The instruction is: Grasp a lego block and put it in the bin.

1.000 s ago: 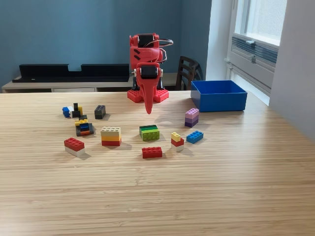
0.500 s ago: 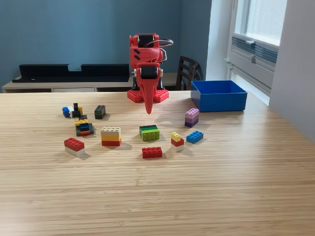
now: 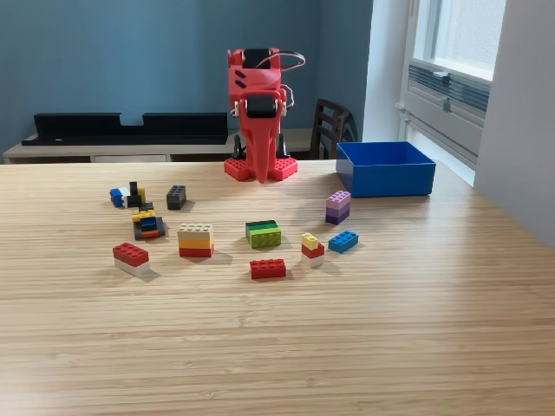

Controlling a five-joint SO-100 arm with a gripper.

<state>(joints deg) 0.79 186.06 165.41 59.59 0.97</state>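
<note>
red and slanting down toward the camera, the gripper (image 3: 262, 176) hangs in the air at the far side of the table (image 3: 364, 329), its tip a little above the wood and just in front of the arm's red base (image 3: 260, 166); its fingers come together in a single narrow point with no gap visible and nothing held between them. the arm (image 3: 257, 91) is folded up tall and compact over the base, with a thin wire looping out near its top. off to the exterior view's right of the arm, near the far right corner of the table, sits the blue bin (image 3: 386, 178); only its near wall and a strip of its far inner wall show, so whether anything lies inside cannot be told. the blocks are all on the table, well apart from the gripper: a purple stack (image 3: 337, 207) nearest the bin, a small blue block (image 3: 342, 241), a yellow and red piece (image 3: 311, 247), a green block (image 3: 263, 233), a flat red block (image 3: 268, 268), a cream, yellow and red stack (image 3: 196, 240), a red and white block (image 3: 131, 258), a mixed dark stack (image 3: 148, 224), a dark grey block (image 3: 176, 197) and a small cluster of blue, black and yellow bits (image 3: 127, 196) toward the exterior view's left. behind the table stand a long black shelf (image 3: 130, 127) against the blue wall and a dark chair (image 3: 331, 127).
</note>
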